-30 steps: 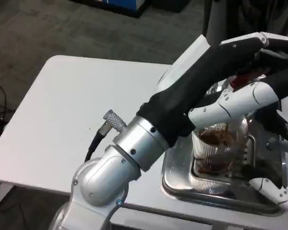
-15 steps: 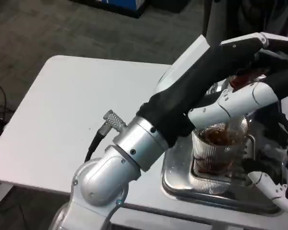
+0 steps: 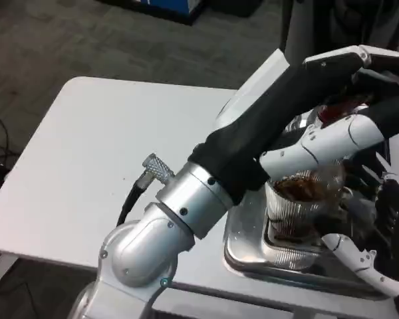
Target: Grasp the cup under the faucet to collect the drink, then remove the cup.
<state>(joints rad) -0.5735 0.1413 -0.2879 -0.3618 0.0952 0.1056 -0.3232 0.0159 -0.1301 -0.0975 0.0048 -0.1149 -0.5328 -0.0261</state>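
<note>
A clear ribbed cup (image 3: 298, 211) with brown drink in it stands on a metal drip tray (image 3: 247, 247) under the dispenser's tap. My left arm crosses the picture, and my left hand (image 3: 339, 93) lies over the tap area, where a red part (image 3: 334, 114) shows between its fingers; one white finger (image 3: 319, 145) stretches above the cup's rim. Whether it grips the tap is hidden. My right hand (image 3: 376, 239) is at the lower right, just right of the cup, holding nothing; its fingers are apart and one white finger (image 3: 354, 258) reaches toward the cup's base.
The dispenser body (image 3: 256, 83) stands behind the tray at the table's right side. The white table (image 3: 100, 153) stretches bare to the left. A silver connector (image 3: 154, 167) sticks out of my left forearm. Dark floor lies beyond the table's edges.
My right hand has come in from the right edge toward the cup, with more of its fingers showing beside the cup. My left arm and the cup have stayed put.
</note>
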